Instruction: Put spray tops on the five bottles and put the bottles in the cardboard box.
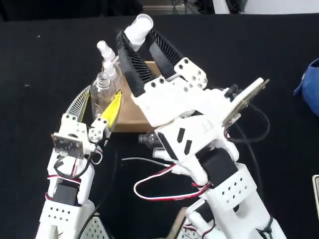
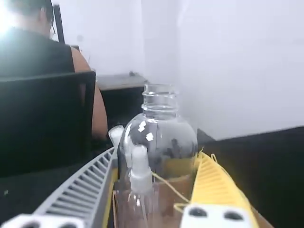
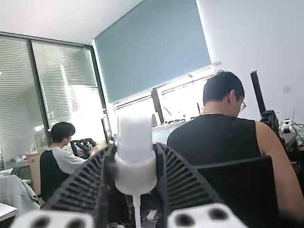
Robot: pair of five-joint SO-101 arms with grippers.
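While left gripper (image 1: 103, 95) pinches an uncapped bottle (image 1: 102, 85) at the cardboard box (image 1: 138, 113), right gripper (image 1: 139, 39) clamps a spray top (image 1: 136, 29) aloft. Two capped bottles (image 1: 106, 56) seemingly boxed; most work remains.

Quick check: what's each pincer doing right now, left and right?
Left pincer: shut on the uncapped clear bottle.
Right pincer: shut on a white spray top.

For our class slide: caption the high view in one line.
Left end effector grips open bottle by cardboard box; right end effector holds spray top.
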